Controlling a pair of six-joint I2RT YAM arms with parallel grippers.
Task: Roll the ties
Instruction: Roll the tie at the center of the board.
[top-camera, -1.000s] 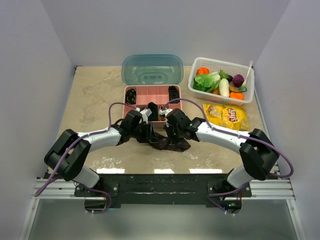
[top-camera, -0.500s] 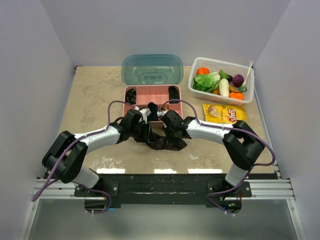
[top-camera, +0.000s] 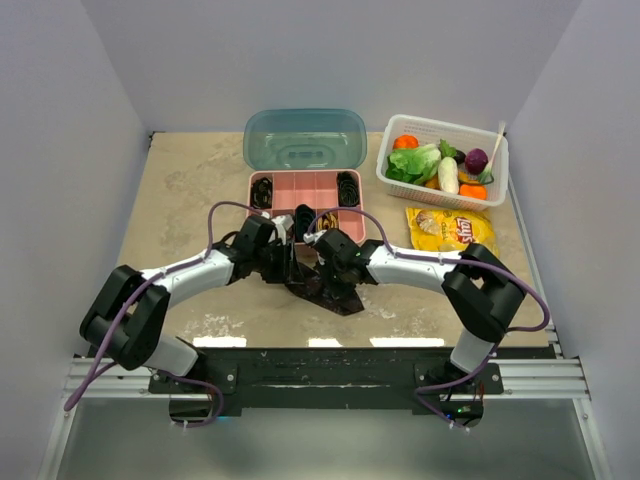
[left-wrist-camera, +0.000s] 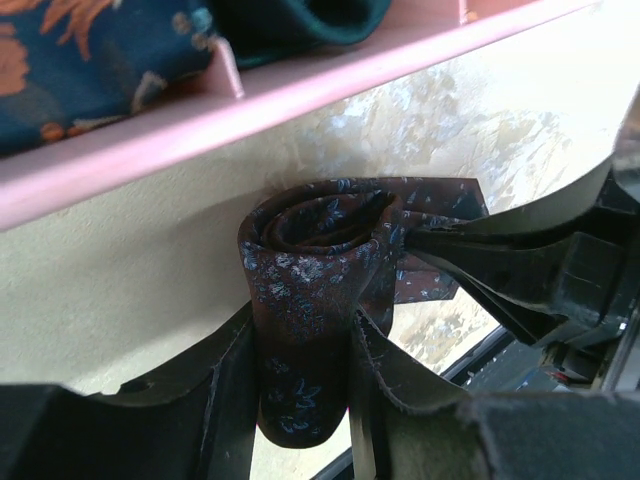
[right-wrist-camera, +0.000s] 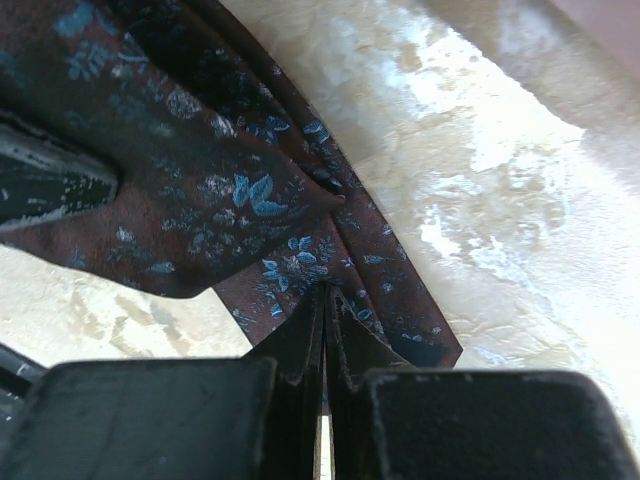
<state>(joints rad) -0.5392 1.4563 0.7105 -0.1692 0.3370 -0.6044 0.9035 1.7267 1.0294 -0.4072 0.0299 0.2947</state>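
Marbled tabletop (top-camera: 180, 200); left end effector (left-wrist-camera: 300, 350) clamps maroon tie (left-wrist-camera: 320, 250) roll, right end effector (right-wrist-camera: 325, 310) pinches its tail; roll bottom hidden.

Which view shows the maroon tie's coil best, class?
The left wrist view: the coil fills the frame, its spiral layers visible. The top external view shows only a small dark heap; the right wrist view shows loose flat fabric, no coil.

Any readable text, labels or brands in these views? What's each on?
"Lay's": red logo on the yellow crinkly snack bag, seen in the top view, small but just legible.
Other print on that bag: too small to read.
Nothing else in any view carries readable text.
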